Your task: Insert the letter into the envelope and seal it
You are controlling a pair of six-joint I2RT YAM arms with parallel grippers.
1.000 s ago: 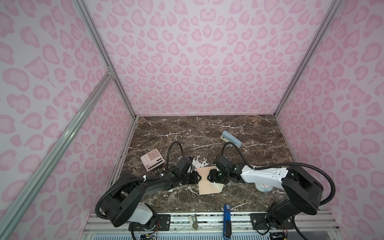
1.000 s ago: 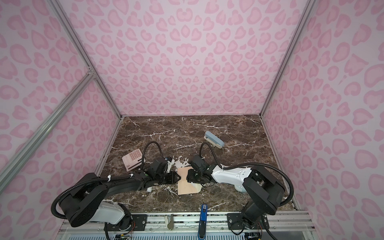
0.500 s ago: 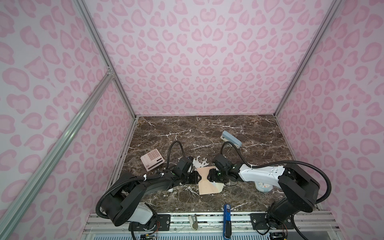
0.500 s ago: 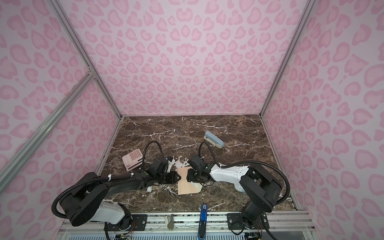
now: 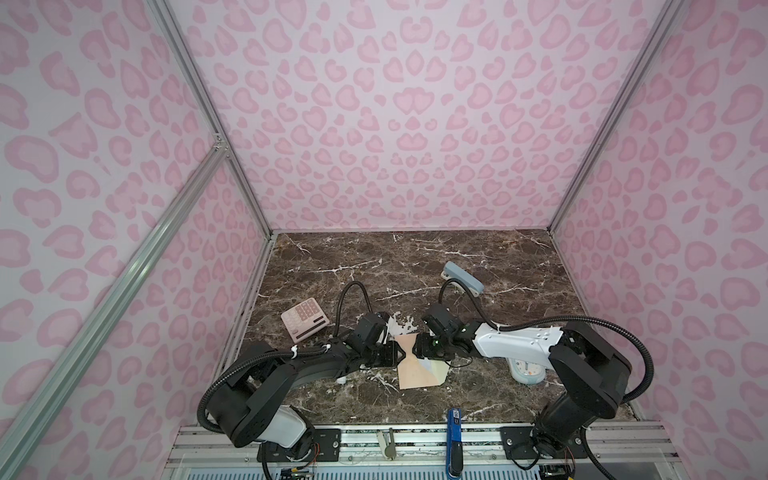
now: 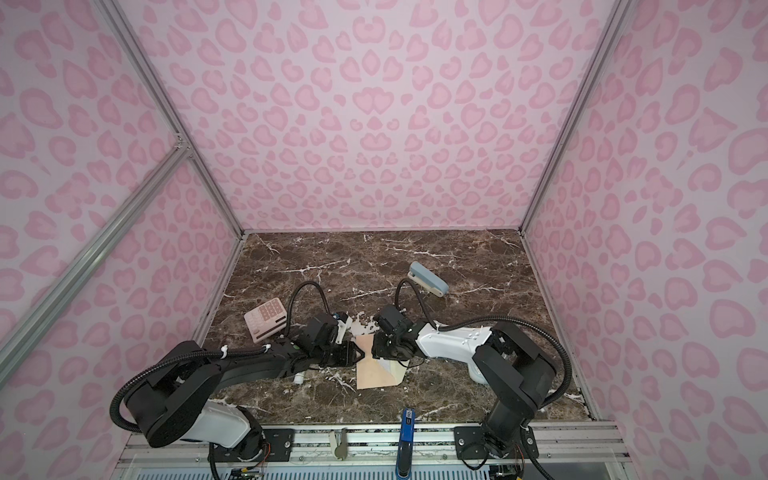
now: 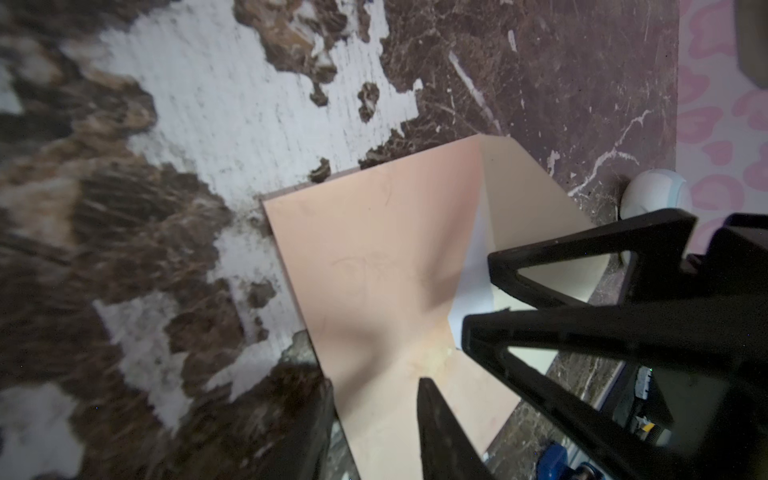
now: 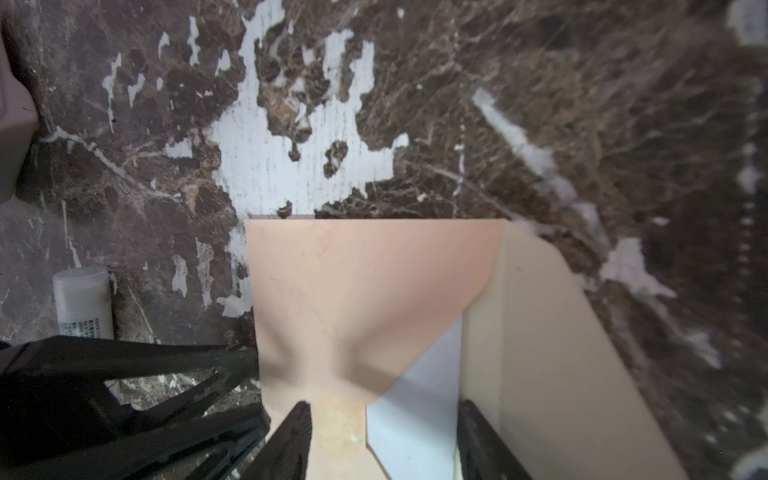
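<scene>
The peach-orange envelope (image 5: 415,376) (image 6: 372,374) lies flat near the table's front. Its cream flap (image 5: 437,370) (image 8: 540,332) is folded open to the right. The white letter (image 8: 419,395) (image 7: 473,270) sits inside the pocket and shows in the V-shaped mouth. My left gripper (image 5: 397,354) (image 7: 374,415) reaches in from the left. It is open, one finger over the envelope and the other over the table beside its edge. My right gripper (image 5: 419,352) (image 8: 384,436) comes from the right, also open. Its fingers straddle the mouth, one by the flap's fold.
A pink calculator (image 5: 304,320) lies to the left and a blue-grey stapler (image 5: 463,279) sits farther back on the right. A small white and blue clock (image 5: 527,370) stands under the right arm. A white tube (image 8: 83,299) lies by the left arm. Pink walls close in on three sides.
The right arm's elbow has shifted slightly to the left. Both grippers and the envelope stay where they were.
</scene>
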